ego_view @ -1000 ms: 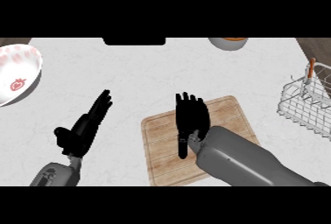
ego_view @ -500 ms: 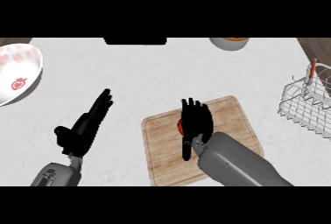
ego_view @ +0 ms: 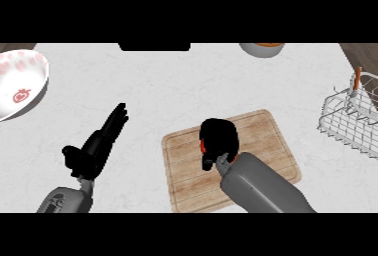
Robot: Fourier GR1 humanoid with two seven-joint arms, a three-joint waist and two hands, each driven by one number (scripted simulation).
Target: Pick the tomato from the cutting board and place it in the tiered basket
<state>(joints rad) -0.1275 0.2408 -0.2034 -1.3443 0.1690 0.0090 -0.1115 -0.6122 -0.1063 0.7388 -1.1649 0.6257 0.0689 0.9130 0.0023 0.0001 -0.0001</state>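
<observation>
Since a second ago, the right hand [ego_view: 218, 142] has gone from flat with straight fingers to curled down over the tomato [ego_view: 202, 146] on the board [ego_view: 273, 145]; the left hand [ego_view: 94, 150] has not shifted.

At far left a white bowl [ego_view: 18, 85] with red strawberry prints sits on the worktop [ego_view: 184, 85]. Right of it, the left hand rests open, fingers straight and together, pointing up and slightly right, thumb out to the left, touching nothing. Mid-view lies the wooden board, tilted a little. The right hand is bent over its upper middle, fingers closed round the tomato, of which only a red sliver shows at the hand's left side. So the tomato is on the board, well apart from the wire basket [ego_view: 354, 120] at the right edge. A dark object [ego_view: 155, 46] and a grey bowl [ego_view: 262, 49] sit along the top edge.
</observation>
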